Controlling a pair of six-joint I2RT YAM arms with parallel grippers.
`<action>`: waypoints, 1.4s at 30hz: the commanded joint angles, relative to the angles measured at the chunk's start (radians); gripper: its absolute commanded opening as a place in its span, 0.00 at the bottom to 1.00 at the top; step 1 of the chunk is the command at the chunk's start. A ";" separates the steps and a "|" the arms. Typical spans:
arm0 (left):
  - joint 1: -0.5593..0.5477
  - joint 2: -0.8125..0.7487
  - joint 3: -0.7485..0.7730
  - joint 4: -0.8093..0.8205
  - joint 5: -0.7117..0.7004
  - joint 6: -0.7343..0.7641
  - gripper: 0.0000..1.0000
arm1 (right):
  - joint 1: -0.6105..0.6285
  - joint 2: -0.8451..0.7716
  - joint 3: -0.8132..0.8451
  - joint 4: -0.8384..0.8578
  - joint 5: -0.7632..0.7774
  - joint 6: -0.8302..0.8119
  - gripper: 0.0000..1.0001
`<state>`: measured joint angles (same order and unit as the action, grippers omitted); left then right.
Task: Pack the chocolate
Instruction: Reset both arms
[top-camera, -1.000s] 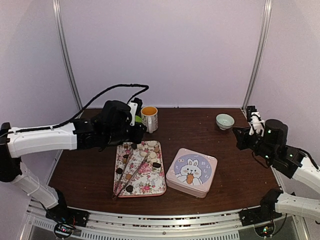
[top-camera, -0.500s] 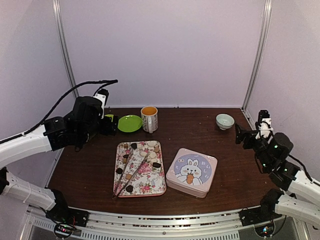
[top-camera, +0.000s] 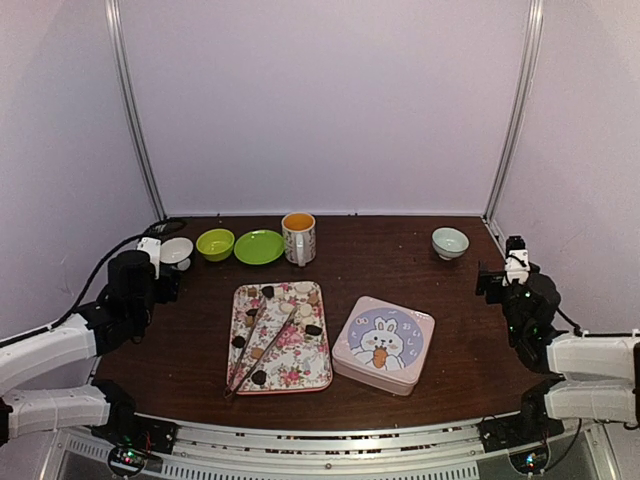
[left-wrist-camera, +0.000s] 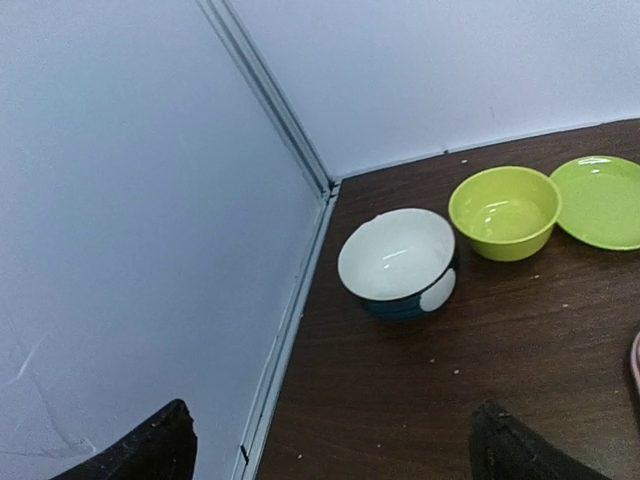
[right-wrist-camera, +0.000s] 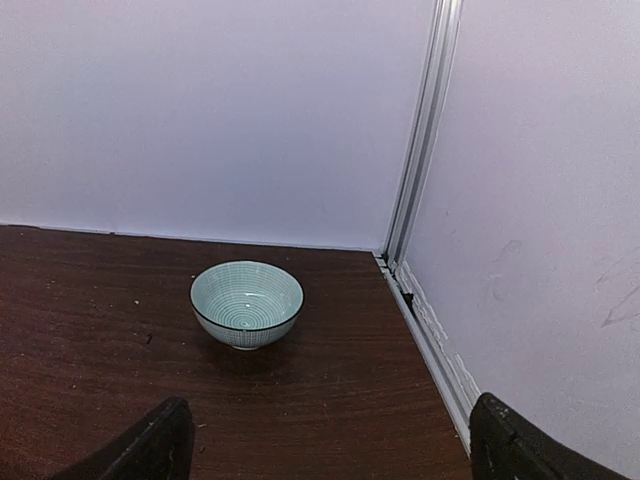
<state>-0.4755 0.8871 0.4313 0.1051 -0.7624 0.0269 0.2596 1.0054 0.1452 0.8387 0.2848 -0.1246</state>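
Closest to me, the flowered tray (top-camera: 300, 372) lies a little left of the middle of the desk (top-camera: 450, 330). All the chocolate (top-camera: 259, 377) is on it: dark, tan and pale pieces scattered from its near end to its far end. The metal tongs (top-camera: 262, 350) lie slantwise among them. Neither tray, sweets nor tongs have shifted in the last second. Just right of the tray, close to it, sits the pink tin (top-camera: 383, 343) with the rabbit lid on, where it was before.

The arms are what changed. A second ago the left arm stretched over the far end of the tray, beside the mug. Since then it has swung away and now lies folded well left of the tray, by the wall. The left claw (left-wrist-camera: 330, 450) has its fingers wide apart with nothing between them. It faces a dark bowl with a white inside (left-wrist-camera: 397, 262). The right arm has sunk lower and drawn back, well right of the tray, beyond the tin. The right claw (right-wrist-camera: 330, 445) is also spread wide and empty.

Beyond the tray stands the mug (top-camera: 298, 238). Left of the mug are the green plate (top-camera: 259, 246) and green bowl (top-camera: 215, 243), uncovered now that the left arm has gone. Far off to the tray's right, in the back corner, is a pale teal bowl (right-wrist-camera: 246, 303).
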 joint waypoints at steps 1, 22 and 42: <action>0.184 -0.025 -0.093 0.265 0.161 0.044 0.98 | -0.089 0.182 -0.025 0.314 -0.104 0.056 0.96; 0.303 0.495 -0.065 0.833 0.306 0.154 0.98 | -0.151 0.354 0.092 0.272 -0.091 0.120 0.99; 0.469 0.538 -0.119 0.949 0.540 0.017 0.98 | -0.151 0.354 0.092 0.275 -0.090 0.120 1.00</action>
<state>-0.0101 1.4204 0.3080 0.9913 -0.2379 0.0605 0.1150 1.3636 0.2314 1.1107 0.1970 -0.0074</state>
